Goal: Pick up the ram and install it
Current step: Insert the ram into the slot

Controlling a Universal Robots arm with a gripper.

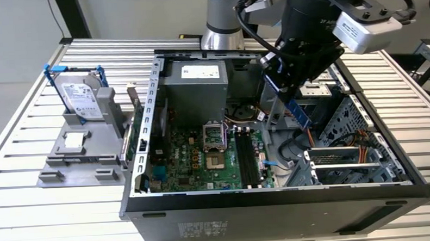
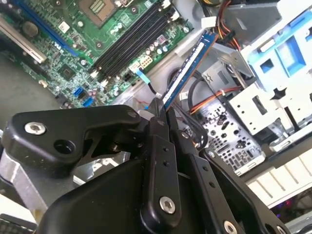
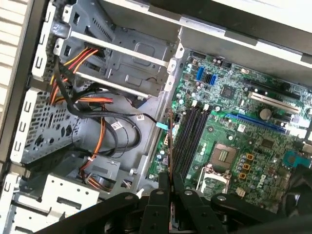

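- my claw point(image 2: 163, 111) is clenched on the middle of the ram point(image 2: 189, 70).
- the ram hangs tilted over the open computer case point(image 1: 276, 198), to the exterior view's right of the black slots point(image 1: 247, 157).

Gripper point(image 2: 162, 108): matt black, plastic-looking. Ram point(image 2: 190, 68): glossy blue board. Case point(image 1: 277, 207): matt dark painted metal. Table point(image 1: 59, 214): ribbed bare metal.

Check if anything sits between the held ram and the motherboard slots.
Nothing visible does. The gripper is shut on the ram, near the edge of the motherboard. The black slots lie bare, with no cable across them; the orange and black cables run off to the side by the drive cage.
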